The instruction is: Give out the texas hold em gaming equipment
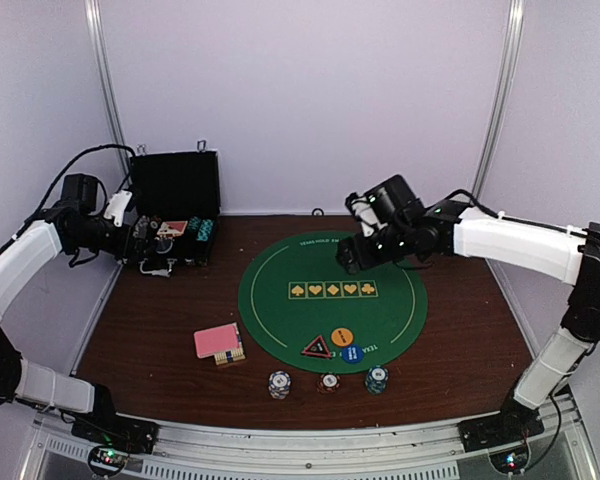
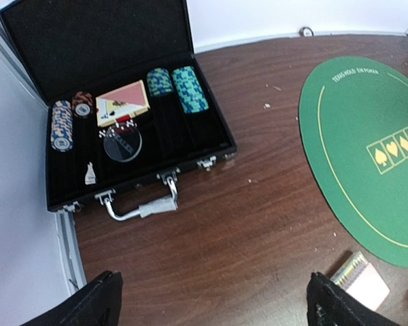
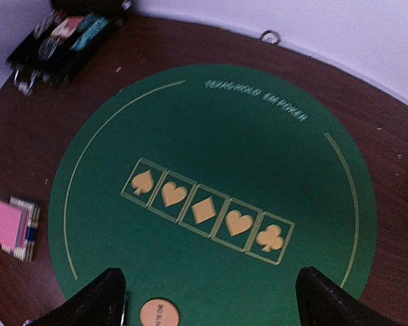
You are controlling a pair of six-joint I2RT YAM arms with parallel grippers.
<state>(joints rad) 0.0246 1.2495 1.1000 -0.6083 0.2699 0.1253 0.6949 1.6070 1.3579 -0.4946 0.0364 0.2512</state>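
Note:
A pink-backed card deck (image 1: 217, 341) lies on the wood left of the green mat (image 1: 280, 300); it also shows in the right wrist view (image 3: 7, 223). A red-black triangle marker (image 1: 316, 347), an orange disc (image 1: 342, 336) and a blue disc (image 1: 352, 353) sit on the mat's near edge. Three chip stacks (image 1: 328, 382) stand in a row in front of the mat. More chips (image 2: 190, 88) and cards (image 2: 122, 102) are in the open black case (image 2: 204, 146). My left gripper (image 2: 214, 305) is open and empty over wood by the case. My right gripper (image 3: 211, 305) is open and empty above the mat, the orange disc (image 3: 158, 314) by its left finger.
The case (image 1: 175, 190) stands at the back left with its lid up and a metal handle (image 2: 139, 209) facing the table. The mat has five printed suit boxes (image 1: 332, 289). White walls close in the back and sides.

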